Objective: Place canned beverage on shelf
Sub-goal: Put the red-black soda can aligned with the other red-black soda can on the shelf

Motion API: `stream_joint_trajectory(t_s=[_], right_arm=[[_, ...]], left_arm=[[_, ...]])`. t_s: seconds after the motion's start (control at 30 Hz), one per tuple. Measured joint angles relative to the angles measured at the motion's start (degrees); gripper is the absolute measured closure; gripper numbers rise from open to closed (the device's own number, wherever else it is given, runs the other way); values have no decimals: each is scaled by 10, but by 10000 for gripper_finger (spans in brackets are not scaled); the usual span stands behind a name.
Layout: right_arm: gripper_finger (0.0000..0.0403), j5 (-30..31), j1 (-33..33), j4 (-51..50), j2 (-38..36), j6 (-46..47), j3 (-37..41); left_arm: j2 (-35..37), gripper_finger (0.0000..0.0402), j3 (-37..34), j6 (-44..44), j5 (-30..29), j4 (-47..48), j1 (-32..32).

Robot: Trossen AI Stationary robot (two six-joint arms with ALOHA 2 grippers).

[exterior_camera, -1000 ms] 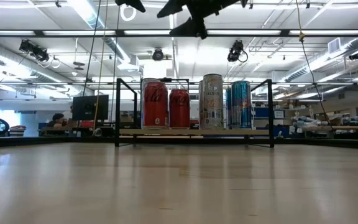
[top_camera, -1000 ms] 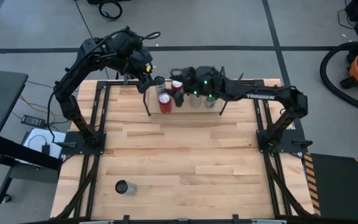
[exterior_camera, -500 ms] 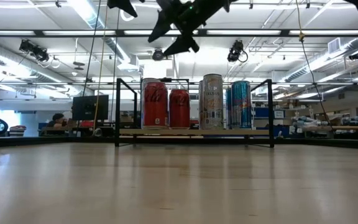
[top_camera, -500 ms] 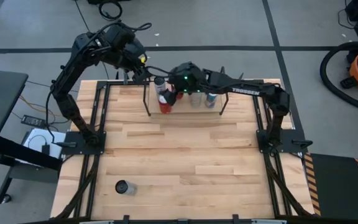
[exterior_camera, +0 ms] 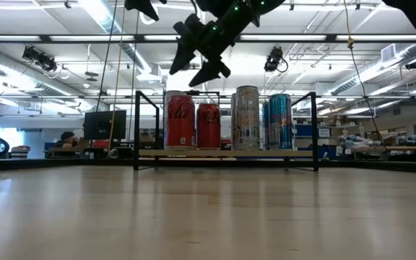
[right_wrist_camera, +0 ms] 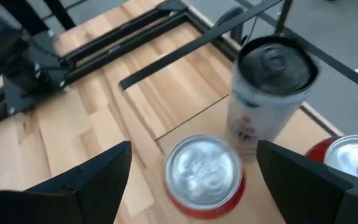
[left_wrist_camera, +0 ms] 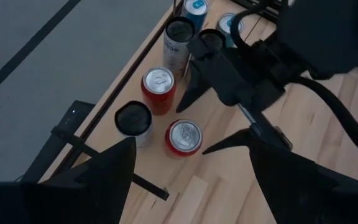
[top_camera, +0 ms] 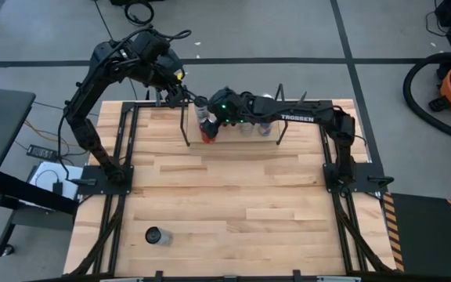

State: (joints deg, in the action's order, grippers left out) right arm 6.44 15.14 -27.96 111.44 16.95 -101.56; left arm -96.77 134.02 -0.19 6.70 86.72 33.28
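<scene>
At the far edge of the table stands the shelf (exterior_camera: 226,154), a low wood board between thin black rod frames, with a row of cans on it. From the low camera I count two red cans (exterior_camera: 180,120) at the left end, then a tall pale can (exterior_camera: 246,118), then a blue one (exterior_camera: 280,121). The left wrist camera also shows a white can with a dark top (left_wrist_camera: 133,123) tucked behind the red ones.

Above the left end of that row hangs the right gripper (top_camera: 207,116), its two fingers spread wide and holding nothing; a silver-topped red can (right_wrist_camera: 205,175) sits directly below the gap between them, with the white dark-topped can just beyond it. The left gripper (left_wrist_camera: 188,180) hovers high behind the shelf's left end, jaws likewise apart and empty.

Well away from all this, near the front left corner of the tabletop (top_camera: 233,196), a single dark can (top_camera: 155,235) stands alone.
</scene>
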Motion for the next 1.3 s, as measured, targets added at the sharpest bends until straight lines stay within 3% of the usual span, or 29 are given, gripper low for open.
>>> stream_joint_trajectory(t_s=[0.67,1.0,1.2,1.3], right_arm=[[48,76,-23,27,0,-22,36],[48,72,-36,52,30,-44,36],[48,101,-34,51,30,-51,36],[48,68,-33,51,30,-49,36]], left_arm=[[2,86,0,-4,-4,-1,11],[7,86,0,-2,-7,2,33],[11,86,0,-1,-7,2,33],[13,86,0,0,-7,2,32]])
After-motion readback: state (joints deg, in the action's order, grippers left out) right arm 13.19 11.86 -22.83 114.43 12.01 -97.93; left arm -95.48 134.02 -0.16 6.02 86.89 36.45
